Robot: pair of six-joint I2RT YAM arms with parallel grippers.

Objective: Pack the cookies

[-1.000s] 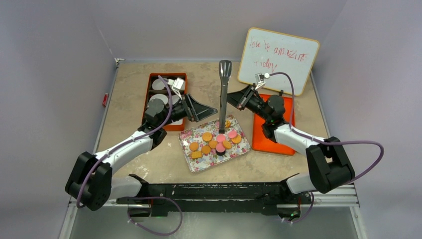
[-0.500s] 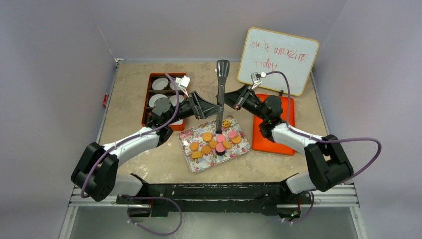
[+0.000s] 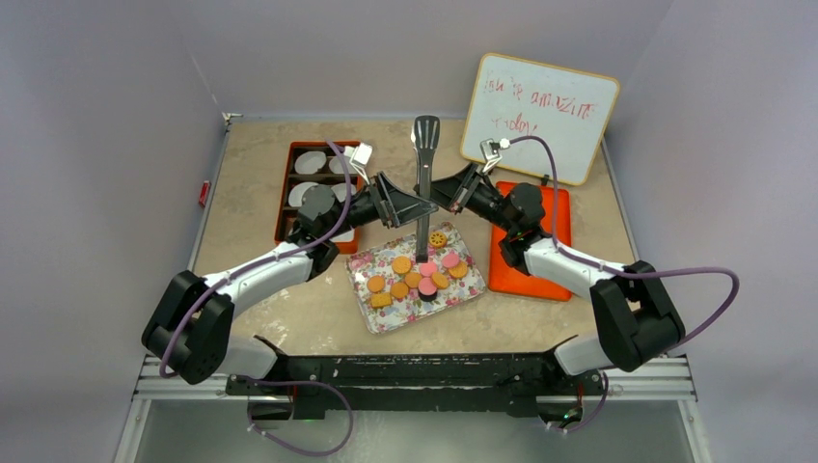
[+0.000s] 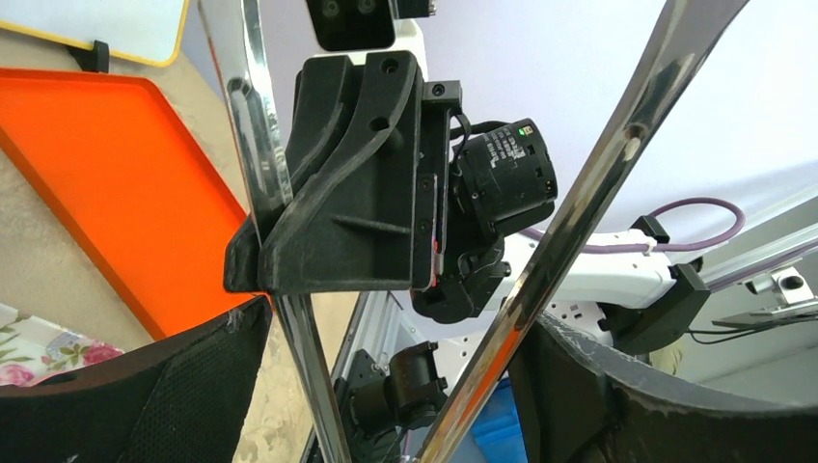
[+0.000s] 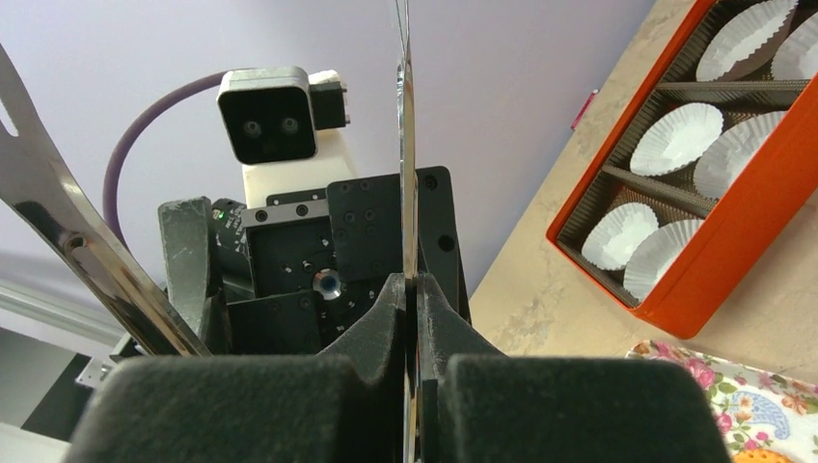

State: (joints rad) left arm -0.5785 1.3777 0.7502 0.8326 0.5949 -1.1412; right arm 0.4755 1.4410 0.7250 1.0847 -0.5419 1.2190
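Cookies (image 3: 417, 274) on floral tray (image 3: 371, 313), mid-surface (image 3: 256, 154): light, probably brittle; lift by opposite edges, gently. Above them, right tool (image 5: 413, 299) pinches one tongs (image 3: 422, 183) blade; left tool (image 4: 400, 313) spread astride both. Orange cup box (image 3: 286, 198) beyond, left.

Left gripper (image 3: 422, 204) swung right, off the box (image 3: 286, 193); now spread astride the tongs (image 3: 422, 164). Right gripper (image 3: 449, 193), clamped on tongs, eased left; tongs' head shifted left, shaft nearer upright.
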